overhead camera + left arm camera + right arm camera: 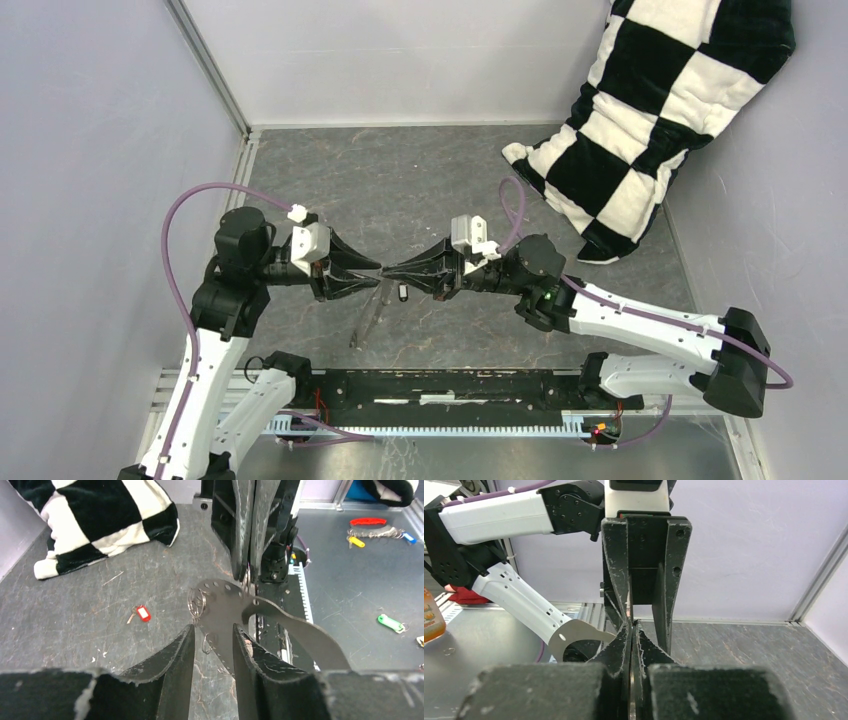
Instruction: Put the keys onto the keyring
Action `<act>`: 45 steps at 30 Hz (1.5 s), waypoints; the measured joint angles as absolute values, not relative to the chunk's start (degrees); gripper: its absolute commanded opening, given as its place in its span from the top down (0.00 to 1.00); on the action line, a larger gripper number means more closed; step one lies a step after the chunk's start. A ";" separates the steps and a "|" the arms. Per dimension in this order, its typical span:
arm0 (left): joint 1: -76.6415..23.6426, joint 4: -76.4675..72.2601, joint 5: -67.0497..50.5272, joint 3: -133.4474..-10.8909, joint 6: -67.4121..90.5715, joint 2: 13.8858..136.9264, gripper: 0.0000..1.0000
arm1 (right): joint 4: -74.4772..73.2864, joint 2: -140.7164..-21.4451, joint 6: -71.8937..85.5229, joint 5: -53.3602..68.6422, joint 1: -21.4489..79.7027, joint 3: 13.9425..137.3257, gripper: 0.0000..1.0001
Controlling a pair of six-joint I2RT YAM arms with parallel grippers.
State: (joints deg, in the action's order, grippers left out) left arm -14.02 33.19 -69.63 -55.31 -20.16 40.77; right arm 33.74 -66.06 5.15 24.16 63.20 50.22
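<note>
Facing each other tip to tip above the desk (420, 180), the left fingers (191, 637) and the right fingers (246, 565) are seen almost touching. The right fingers are pressed fully together and are clamped on the upper edge of the keyring (225, 605), a thin grey metal piece with a row of small holes along one side. From that grip the keyring is hung downward and is passed into the gap between the left fingers. The left fingers are held apart. Whether their inner faces are touched by the metal cannot be told. Several small wire rings (196, 602) are carried on the holed edge, just beyond the left fingertips. A long curved arm of the keyring is swept away to one side of the left fingers.

The red key (143, 613) is laid flat on the desk, well apart from both pairs of fingers and held by neither. The black key (403, 293) is seen just beside the right fingertips in the top view. Whether it hangs or lies on the desk cannot be told. A black-and-white checked cushion (660, 110) is propped in the far corner, well beyond the right fingers.
</note>
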 measured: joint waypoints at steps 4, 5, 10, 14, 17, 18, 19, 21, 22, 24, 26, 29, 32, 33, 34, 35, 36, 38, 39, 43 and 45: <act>-14.02 28.77 -71.11 -55.31 -15.14 40.86 0.60 | 37.98 -66.52 6.96 25.15 63.24 48.69 0.99; -14.02 27.53 -71.88 -55.31 -13.76 40.86 0.60 | 38.83 -66.78 7.35 25.34 63.24 48.53 0.99; -14.02 24.93 -74.72 -55.31 -10.33 40.84 0.62 | 42.35 -67.92 8.73 25.71 63.24 48.16 0.99; -14.02 24.91 -76.86 -55.31 -10.09 40.34 0.62 | 43.99 -68.51 9.15 25.67 63.24 48.03 0.99; -14.02 25.02 -77.95 -55.31 -10.09 39.90 0.63 | 44.88 -68.55 9.23 25.61 63.24 47.44 0.99; -14.02 25.15 -78.19 -55.31 -10.09 39.83 0.63 | 45.17 -68.60 9.21 25.58 63.24 47.29 0.99; -14.02 25.17 -78.19 -55.31 -10.09 39.81 0.63 | 45.47 -68.73 9.23 25.58 63.24 47.20 0.99; -14.02 25.19 -78.06 -55.31 -10.09 39.86 0.63 | 46.06 -69.17 9.34 25.65 63.24 47.20 1.00; -14.02 25.17 -77.89 -55.33 -10.09 39.97 0.63 | 46.37 -69.45 9.43 25.71 63.24 47.20 0.99; -14.02 25.21 -77.43 -55.31 -10.07 40.21 0.63 | 46.85 -69.95 9.74 25.91 63.24 47.18 0.99; -14.02 25.23 -76.82 -55.31 -9.91 40.56 0.64 | 47.40 -70.39 10.07 26.11 63.24 47.11 0.99; -14.02 25.28 -76.18 -55.31 -9.23 41.15 0.70 | 47.75 -70.70 10.33 26.35 63.22 47.11 0.99; -14.02 25.34 -75.57 -55.33 -8.73 41.47 0.81 | 48.18 -70.83 10.46 26.50 63.24 47.11 0.99; -14.02 25.43 -75.48 -55.31 -8.56 41.47 0.85 | 48.36 -70.89 10.46 26.48 63.22 47.11 0.99; -14.02 25.43 -75.31 -55.33 -8.40 41.47 0.87 | 48.42 -70.96 10.46 26.46 63.20 47.11 0.99; -14.02 25.45 -75.11 -55.33 -8.32 41.47 0.87 | 48.60 -71.00 10.46 26.46 63.20 47.11 0.99; -14.02 25.41 -74.89 -55.33 -8.19 41.50 0.86 | 48.66 -71.02 10.41 26.44 63.22 47.11 0.99; -14.02 25.26 -74.30 -55.33 -7.57 41.52 0.73 | 48.88 -71.02 10.39 26.41 63.22 47.00 0.99; -14.02 25.19 -74.02 -55.33 -7.22 41.52 0.65 | 48.93 -71.05 10.37 26.35 63.22 47.00 0.99; -14.02 25.02 -72.86 -55.33 -6.24 41.54 0.76 | 49.54 -71.09 10.22 26.41 63.40 46.61 0.99; -14.02 25.12 -72.53 -55.33 -6.24 41.45 0.80 | 50.09 -71.09 10.15 26.00 63.37 46.22 0.99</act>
